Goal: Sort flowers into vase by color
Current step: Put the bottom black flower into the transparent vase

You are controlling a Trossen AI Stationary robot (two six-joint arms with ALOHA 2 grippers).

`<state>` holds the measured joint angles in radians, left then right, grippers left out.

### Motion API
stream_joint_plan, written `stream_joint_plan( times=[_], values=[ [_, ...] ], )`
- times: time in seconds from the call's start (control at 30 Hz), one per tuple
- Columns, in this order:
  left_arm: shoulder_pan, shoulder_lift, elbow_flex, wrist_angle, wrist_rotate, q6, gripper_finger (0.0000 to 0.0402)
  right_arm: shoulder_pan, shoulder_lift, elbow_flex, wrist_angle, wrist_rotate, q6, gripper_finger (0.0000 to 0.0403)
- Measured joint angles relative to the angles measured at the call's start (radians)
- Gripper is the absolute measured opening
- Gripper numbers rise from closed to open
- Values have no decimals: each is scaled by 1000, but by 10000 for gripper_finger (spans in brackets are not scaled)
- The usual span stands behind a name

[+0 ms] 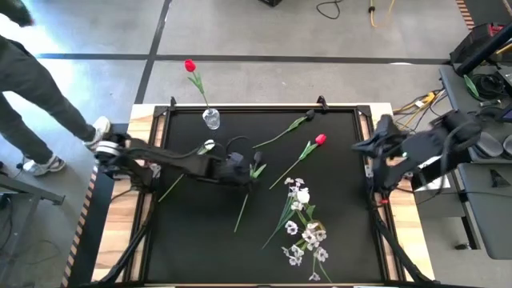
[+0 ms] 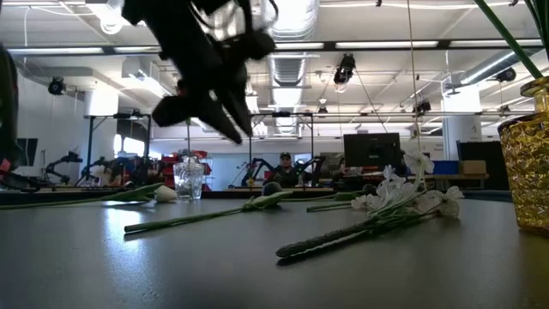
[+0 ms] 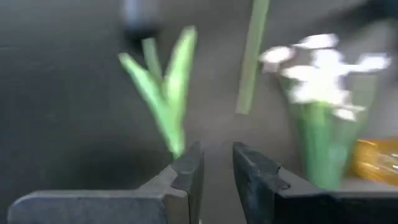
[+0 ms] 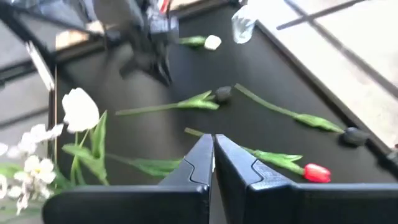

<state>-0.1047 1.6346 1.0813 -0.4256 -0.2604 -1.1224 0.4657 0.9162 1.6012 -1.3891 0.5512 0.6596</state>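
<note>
- The left gripper (image 1: 244, 170) hangs over the middle of the tabletop (image 1: 184, 232). Its jaws stand a narrow gap apart with nothing between them.
- Just ahead of those jaws lies a dark tulip (image 1: 250, 173), its green leaves (image 3: 163, 74) fanning out. The stem runs back from the jaws toward the near edge.
- Further out from the left jaws lie a white tulip (image 1: 209, 146), another dark tulip (image 1: 309, 117) and a red tulip (image 1: 320, 140), all flat and well apart.
- Beyond these lies a bundle of white sprays (image 1: 304, 228) with a white tulip head among them.
- A small glass vase (image 1: 211, 119) at the far edge holds one upright red tulip (image 1: 190, 66). A gold vase (image 2: 527, 163) shows in the low view.
- The right gripper (image 4: 213, 163) waits at the right edge of the tabletop, jaws pressed together and empty.
- I judge the flowers light and springy: thin stems that bend, soft heads that crush.
- The stem is probably the best place to grip, around mid-length, clear of the leaves. A grip there should keep the flower from tipping.
- Lying flat, the stem leaves little for the jaws to get under, so it may slip or roll.
</note>
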Motion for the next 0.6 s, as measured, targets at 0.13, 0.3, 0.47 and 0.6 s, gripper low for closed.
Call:
stream_joint_plan(
  times=[0.13, 0.3, 0.47, 0.6],
  values=[
    [53, 103, 98, -54, -2, 5, 67, -7, -62, 0, 1, 11, -32, 9],
    [143, 223, 248, -181, 19, 88, 87, -6, -107, 0, 1, 18, -59, 9],
    [215, 341, 362, -264, 103, 144, 108, -6, -124, -1, 0, 20, -96, 9],
    [236, 412, 449, -376, 114, 128, 120, -6, -131, -2, -30, 19, -97, 9]
  ],
)
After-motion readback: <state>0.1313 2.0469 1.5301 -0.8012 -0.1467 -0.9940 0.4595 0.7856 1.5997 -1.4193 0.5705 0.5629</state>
